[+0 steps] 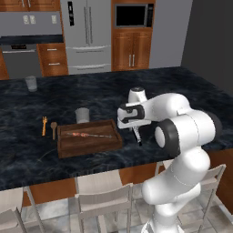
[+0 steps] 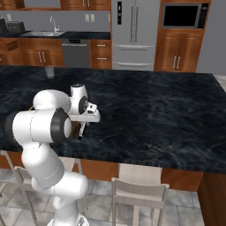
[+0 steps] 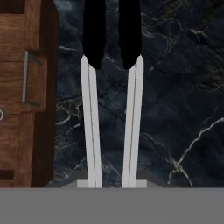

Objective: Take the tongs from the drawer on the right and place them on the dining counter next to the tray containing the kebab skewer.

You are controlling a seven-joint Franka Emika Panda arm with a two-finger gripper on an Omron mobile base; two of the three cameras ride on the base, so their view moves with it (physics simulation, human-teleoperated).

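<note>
Tongs (image 3: 112, 87) clamped in the gripper (image 1: 137, 135), hanging above the black tabletop (image 1: 182, 86) just right of the wooden tray (image 1: 89, 138). Kebab skewer (image 1: 84, 134) lies in the tray; orange fork (image 1: 44, 125) and wooden spoon (image 1: 53, 129) sit left of it.
</note>
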